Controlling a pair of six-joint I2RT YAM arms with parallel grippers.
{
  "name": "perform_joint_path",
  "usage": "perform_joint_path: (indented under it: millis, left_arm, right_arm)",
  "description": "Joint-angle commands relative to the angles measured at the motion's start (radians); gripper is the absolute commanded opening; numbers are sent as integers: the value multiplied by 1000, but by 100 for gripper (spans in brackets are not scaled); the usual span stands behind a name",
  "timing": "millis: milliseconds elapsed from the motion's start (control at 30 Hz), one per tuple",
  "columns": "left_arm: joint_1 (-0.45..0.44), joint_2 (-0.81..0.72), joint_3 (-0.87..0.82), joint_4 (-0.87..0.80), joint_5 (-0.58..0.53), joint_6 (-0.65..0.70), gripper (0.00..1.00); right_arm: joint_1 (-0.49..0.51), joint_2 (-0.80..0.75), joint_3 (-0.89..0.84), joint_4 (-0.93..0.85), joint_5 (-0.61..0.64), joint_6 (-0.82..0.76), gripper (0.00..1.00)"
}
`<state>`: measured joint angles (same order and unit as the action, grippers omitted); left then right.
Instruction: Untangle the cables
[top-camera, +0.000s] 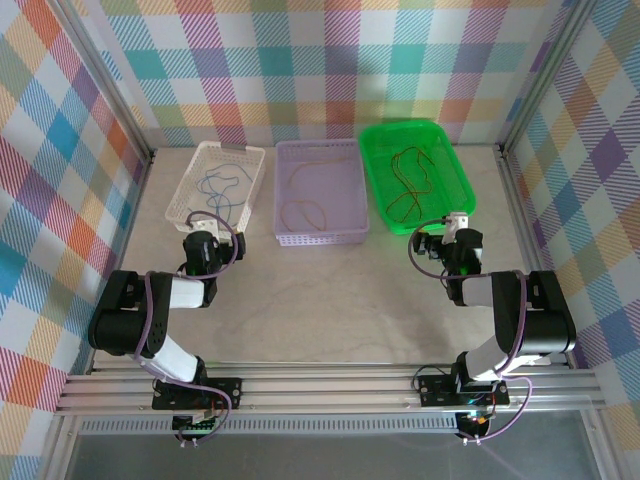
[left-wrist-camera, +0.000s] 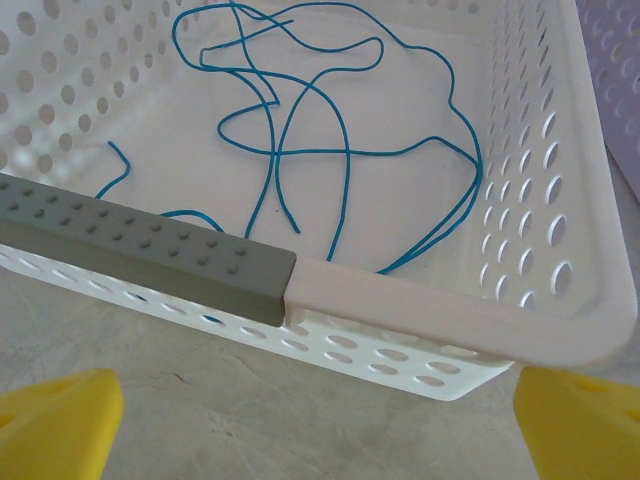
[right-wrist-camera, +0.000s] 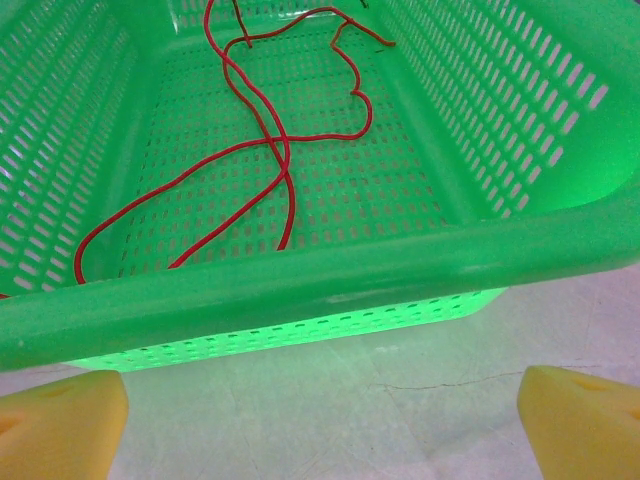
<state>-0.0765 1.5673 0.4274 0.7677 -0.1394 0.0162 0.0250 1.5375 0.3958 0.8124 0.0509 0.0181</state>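
The cables lie sorted in three trays. A blue cable (top-camera: 222, 185) (left-wrist-camera: 330, 150) sprawls in loose loops inside the white tray (top-camera: 190, 180) (left-wrist-camera: 450, 310). An orange cable (top-camera: 305, 212) rests in the purple tray (top-camera: 320, 238). A red cable (top-camera: 408, 185) (right-wrist-camera: 270, 140) curls in the green tray (top-camera: 455, 175) (right-wrist-camera: 300, 285). My left gripper (top-camera: 200, 224) (left-wrist-camera: 320, 430) hovers open just before the white tray's near rim, holding nothing. My right gripper (top-camera: 447, 232) (right-wrist-camera: 320, 430) is open and empty in front of the green tray's near rim.
A grey studded strip (left-wrist-camera: 150, 250) covers part of the white tray's near rim. The three trays stand side by side at the back of the beige table (top-camera: 330, 300). Checked walls enclose the left, back and right.
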Motion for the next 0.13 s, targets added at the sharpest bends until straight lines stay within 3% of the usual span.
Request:
perform_joint_path:
  millis: [0, 100]
  left_arm:
    - [6, -1, -5, 34, 15, 2, 100]
    - [4, -7, -13, 45, 15, 5, 100]
  right_arm:
    - [-4, -3, 7, 33, -18, -7, 100]
    - [-5, -4, 8, 33, -17, -7, 100]
